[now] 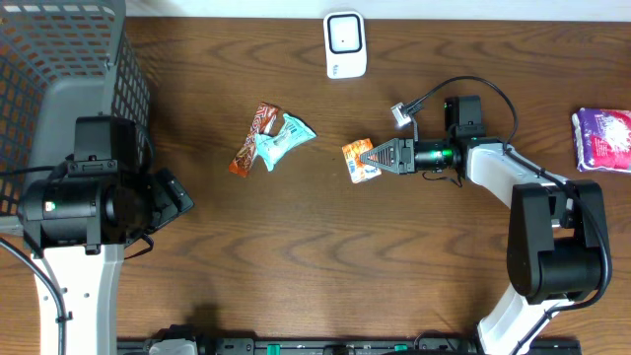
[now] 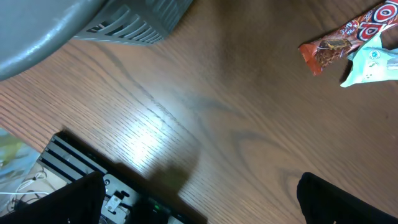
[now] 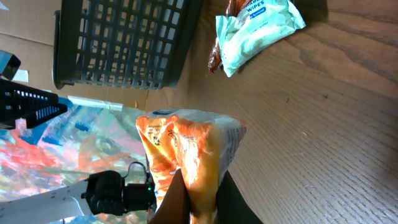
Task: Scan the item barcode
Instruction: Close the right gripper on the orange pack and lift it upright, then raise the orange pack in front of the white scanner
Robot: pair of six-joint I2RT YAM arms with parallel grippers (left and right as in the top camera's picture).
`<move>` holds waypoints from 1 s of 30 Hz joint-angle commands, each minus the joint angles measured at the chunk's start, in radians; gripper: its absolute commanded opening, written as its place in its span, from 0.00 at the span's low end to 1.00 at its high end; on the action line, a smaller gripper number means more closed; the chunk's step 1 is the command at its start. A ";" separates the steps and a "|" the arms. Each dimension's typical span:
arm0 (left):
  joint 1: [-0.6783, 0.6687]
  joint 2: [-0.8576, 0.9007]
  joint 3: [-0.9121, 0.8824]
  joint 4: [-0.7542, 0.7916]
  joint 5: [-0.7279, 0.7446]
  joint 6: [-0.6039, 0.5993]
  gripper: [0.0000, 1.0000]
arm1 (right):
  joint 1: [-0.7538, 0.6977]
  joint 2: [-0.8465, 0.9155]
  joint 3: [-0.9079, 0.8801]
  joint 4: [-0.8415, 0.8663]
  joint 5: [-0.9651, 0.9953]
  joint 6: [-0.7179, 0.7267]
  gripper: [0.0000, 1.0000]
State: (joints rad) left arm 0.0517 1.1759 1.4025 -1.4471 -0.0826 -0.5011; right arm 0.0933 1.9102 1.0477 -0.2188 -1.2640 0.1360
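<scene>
Orange packet [image 1: 359,161] sat clamped in your right gripper [image 1: 377,157] at mid-table, well apart from the white scanner [image 1: 345,44]. Your left gripper [image 1: 175,195] stood spread wide beside the grey mesh basket [image 1: 59,49], whose inside your left arm [image 1: 74,207] partly hid.

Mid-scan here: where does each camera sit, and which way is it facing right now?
Overhead: above the table, looking straight down; shows left arm, right arm, scanner, basket.
Left wrist: low over the wood, facing the red wrapper and wipes packet; the open left end effector frames the bottom edge.
Right wrist: facing the basket across the table; the right end effector is shut on the orange packet.
Shared: both wrist views show the wipes packet and basket.
</scene>
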 commanded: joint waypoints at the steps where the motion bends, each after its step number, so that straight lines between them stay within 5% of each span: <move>1: 0.005 -0.001 -0.001 -0.004 -0.015 -0.010 0.98 | 0.006 0.007 -0.002 0.002 -0.016 -0.021 0.01; 30: 0.005 -0.001 -0.001 -0.004 -0.015 -0.010 0.98 | 0.006 0.007 -0.002 -0.017 0.088 -0.018 0.01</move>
State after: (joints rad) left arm 0.0517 1.1759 1.4025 -1.4471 -0.0826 -0.5011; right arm 0.0959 1.9102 1.0477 -0.2348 -1.1690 0.1360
